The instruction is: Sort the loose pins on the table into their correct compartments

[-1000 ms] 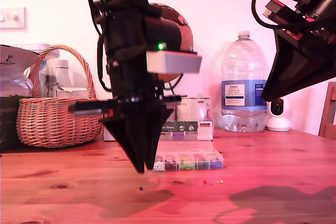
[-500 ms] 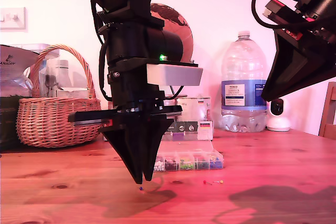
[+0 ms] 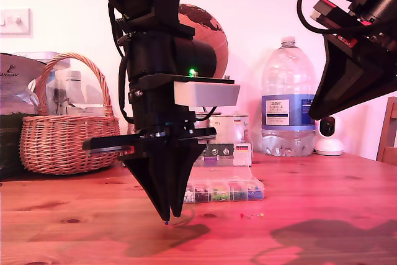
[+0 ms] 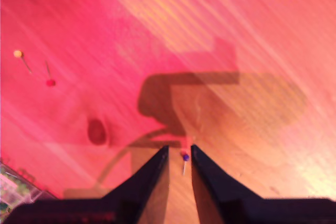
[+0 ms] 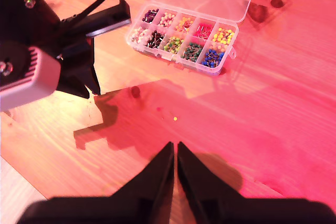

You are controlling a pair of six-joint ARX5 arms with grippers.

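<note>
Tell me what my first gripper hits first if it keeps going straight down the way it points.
My first gripper points down at the tiny blue-headed pin lying between its open jaws. It would likely meet that pin and the reddish-brown wooden table almost together; the remaining gap is hard to judge.

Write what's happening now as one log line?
first pincer: low, open around tiny blue-headed pin | second pincer: raised, nearly shut, empty | clear plastic compartment box: lid open

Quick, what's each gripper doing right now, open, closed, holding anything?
My first gripper: open, jaws down at the table, straddling the blue pin, not clamped on it.
My second gripper: raised, jaws nearly together, holding nothing.
</note>
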